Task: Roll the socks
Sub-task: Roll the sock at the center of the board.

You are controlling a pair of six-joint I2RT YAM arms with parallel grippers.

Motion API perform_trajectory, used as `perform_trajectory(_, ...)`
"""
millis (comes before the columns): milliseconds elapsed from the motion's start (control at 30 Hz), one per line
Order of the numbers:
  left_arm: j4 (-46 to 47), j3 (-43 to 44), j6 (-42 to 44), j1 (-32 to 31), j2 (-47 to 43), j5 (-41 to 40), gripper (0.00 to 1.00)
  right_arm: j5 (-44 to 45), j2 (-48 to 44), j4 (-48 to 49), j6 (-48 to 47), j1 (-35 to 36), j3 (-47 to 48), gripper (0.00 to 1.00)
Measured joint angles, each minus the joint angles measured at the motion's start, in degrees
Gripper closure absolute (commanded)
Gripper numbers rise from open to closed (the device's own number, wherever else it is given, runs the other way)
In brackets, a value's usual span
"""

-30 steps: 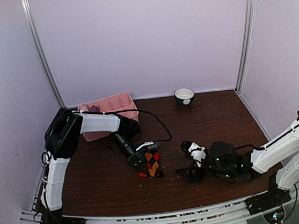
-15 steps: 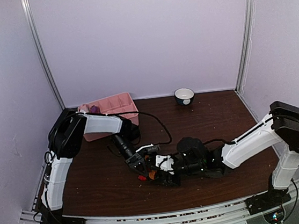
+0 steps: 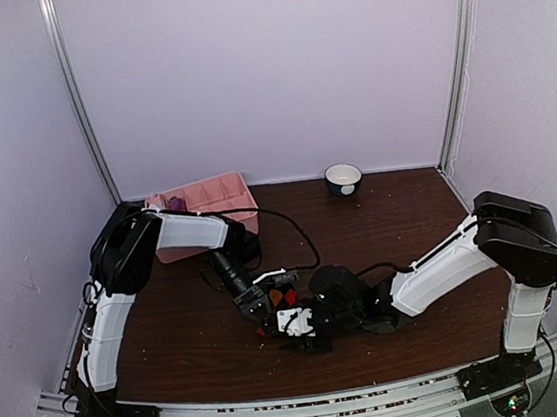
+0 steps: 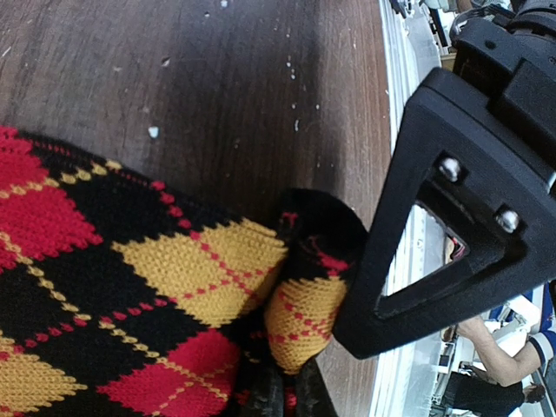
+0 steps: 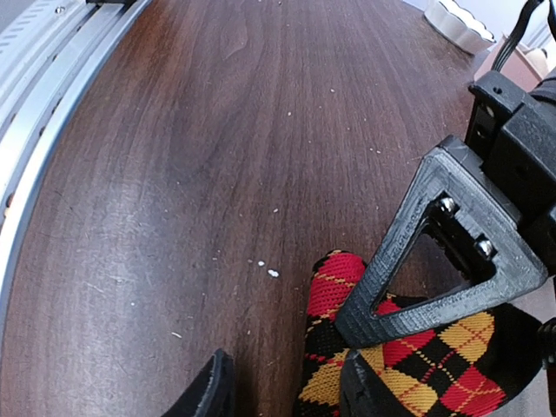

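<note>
The argyle sock (image 3: 282,297) lies near the middle of the bench's front edge, and the left gripper (image 3: 260,308) seems to pinch one end. The right gripper (image 5: 288,382) is spread around the curled tip. If it closes too shallow, the roll could spring open.

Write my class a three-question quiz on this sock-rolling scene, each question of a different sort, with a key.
1. True or false: the white bowl stands at the far edge of the table, away from both arms.
2. The left pincer is: A) open, holding nothing; B) shut on the argyle sock; C) shut on the bowl.
3. In its own wrist view, what lies between the open fingers of the right pincer?
Key: 1 true; 2 B; 3 the end of the argyle sock.
</note>
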Motion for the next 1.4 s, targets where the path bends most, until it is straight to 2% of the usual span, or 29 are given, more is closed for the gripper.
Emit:
perform_trajectory(167,0.0,0.0,0.0,0.0,0.0,0.0,1.00,1.3,0.7,0.0,-1.2,-0.5,0.9,0.69)
perform_trajectory(533,-0.3,0.2,0.1,0.0,0.1,0.0,1.00,2.9,1.6,-1.1,-2.5,-1.4,1.8,0.75)
perform_trajectory(767,-0.7,0.5,1.8,-0.1,0.1,-0.1,0.94,3.1,1.7,-0.5,-2.3,-1.5,1.0,0.85)
perform_trajectory(900,-1.4,1.0,3.7,-0.1,0.2,-0.7,0.88,2.5,2.2,-0.2,-1.7,-1.6,1.0,0.95)
perform_trajectory(967,-2.0,1.2,5.1,-0.1,0.2,-0.8,0.81,1.7,2.5,-0.2,-1.1,-1.6,1.1,0.97)
perform_trajectory(1033,-2.6,1.1,6.5,0.1,0.0,-0.7,0.63,0.5,3.0,-0.6,0.0,-1.8,1.7,0.99)
perform_trajectory(1100,-2.5,0.6,7.0,0.3,-1.0,-0.8,0.54,-0.8,3.5,-0.6,1.7,-1.9,2.1,1.00)
perform_trajectory(1133,-2.0,-0.1,6.9,0.5,-2.2,-1.4,0.42,-1.4,3.6,-0.5,2.7,-1.9,2.1,1.00)
perform_trajectory(1167,-1.3,-0.8,6.8,0.6,-3.6,-2.2,0.05,-2.0,3.7,-0.4,3.8,-1.9,2.2,1.00)
perform_trajectory(1400,8.0,-5.9,3.3,2.6,-17.1,-11.6,0.02,-5.2,4.4,-0.6,13.0,-2.6,2.7,1.00)
